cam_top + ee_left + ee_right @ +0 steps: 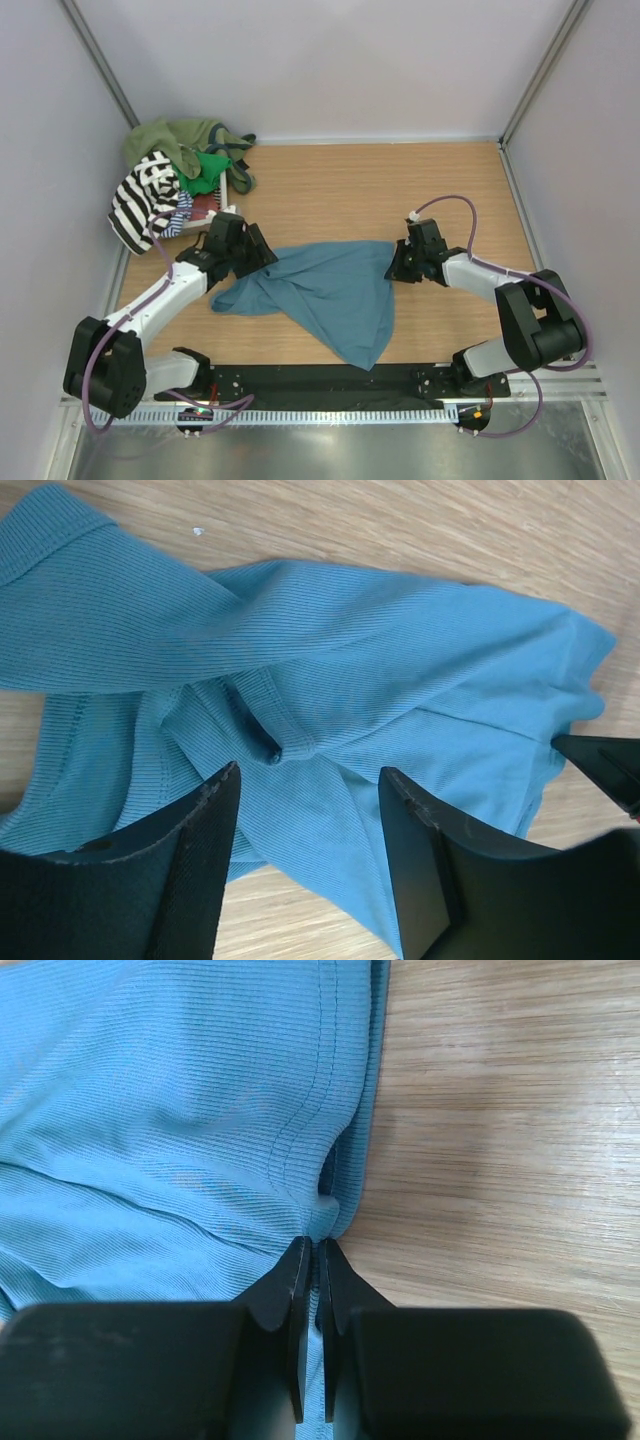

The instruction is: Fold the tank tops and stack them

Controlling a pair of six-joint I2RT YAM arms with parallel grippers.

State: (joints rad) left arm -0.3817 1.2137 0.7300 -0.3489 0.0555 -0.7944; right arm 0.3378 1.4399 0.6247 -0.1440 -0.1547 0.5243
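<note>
A teal-blue tank top [330,295] lies crumpled on the wooden table between my two arms. At its left end sits my left gripper [262,258], low over the cloth. Its jaws stand open above a bunched fold of the teal top [300,710], with no cloth between the fingers [215,820]. On the right, my right gripper [393,262] is shut on the hemmed edge of the teal top [200,1110], the fabric squeezed between the fingertips [297,1260]. The other tank tops sit in a heap [175,175] at the back left, a black-and-white striped one [140,200] in front.
The heap holds olive [165,140], green [210,170] and thin navy-striped cloth, pressed against the left wall. Grey walls close in the table on three sides. Bare wood [400,190] lies behind the teal top.
</note>
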